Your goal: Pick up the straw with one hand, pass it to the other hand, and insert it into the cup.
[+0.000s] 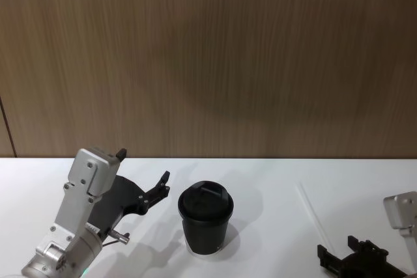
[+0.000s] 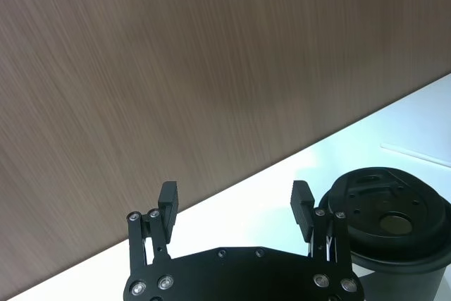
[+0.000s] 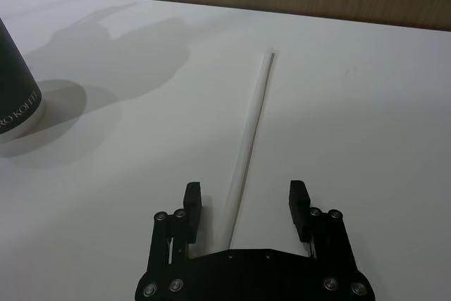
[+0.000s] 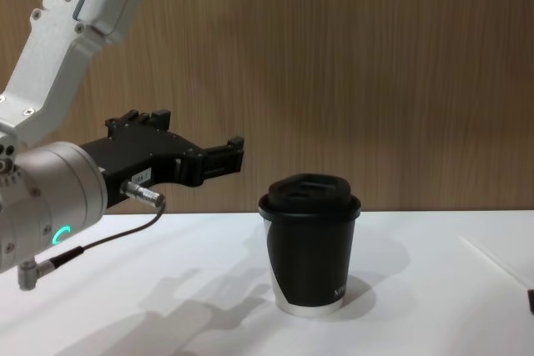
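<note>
Straw [image 3: 251,128] is lying on the table [image 3: 366,103] right of the cup [image 1: 206,222], its near end between the fingers of the open right gripper [image 3: 246,197], which is risking to roll it away if closing off-centre (it is thin), while the left gripper [image 2: 236,199] is hovering open.

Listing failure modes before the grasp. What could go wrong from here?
1. The straw lies flat on the table, off-centre between the fingers of the open right hand. Closing may roll it away, or the fingers may scrape the surface.
2. The open left hand hangs close beside the cup. A swing toward the handover could knock the cup over.
</note>
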Tool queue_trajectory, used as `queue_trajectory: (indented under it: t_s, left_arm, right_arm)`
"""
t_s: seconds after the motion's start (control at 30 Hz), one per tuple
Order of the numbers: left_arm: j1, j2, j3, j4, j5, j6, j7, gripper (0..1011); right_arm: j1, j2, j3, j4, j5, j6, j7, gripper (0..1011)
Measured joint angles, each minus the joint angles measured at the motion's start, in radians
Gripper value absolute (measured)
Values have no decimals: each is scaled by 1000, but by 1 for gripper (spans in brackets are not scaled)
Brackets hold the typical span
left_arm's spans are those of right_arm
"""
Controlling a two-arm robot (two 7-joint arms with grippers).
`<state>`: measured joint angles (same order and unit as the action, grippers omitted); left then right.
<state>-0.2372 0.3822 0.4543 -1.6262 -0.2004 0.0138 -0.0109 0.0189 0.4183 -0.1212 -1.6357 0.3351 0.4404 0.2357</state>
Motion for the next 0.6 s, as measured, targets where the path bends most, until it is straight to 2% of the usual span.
queue_trajectory:
  t_s: [0.07, 0.23, 0.37, 0.4, 0.6]
  left_arm:
    - [0, 0, 0, 0, 0, 0, 0, 1003]
    - [0, 0, 0, 0, 0, 0, 0, 1003]
    - [0, 0, 0, 0, 0, 0, 0, 1003]
    - [0, 0, 0, 0, 0, 0, 0, 1003]
    - [0, 0, 0, 0, 0, 0, 0, 1003]
  right_arm:
    - [0, 1, 0, 0, 0, 0, 0, 743]
    - [1, 2, -1, 1, 1, 2, 0, 547]
    - [1, 3, -2, 1, 1, 2, 1, 474]
    - [1, 3, -2, 1, 1, 2, 1, 404]
    - [1, 3, -3, 2, 1, 3, 1, 222]
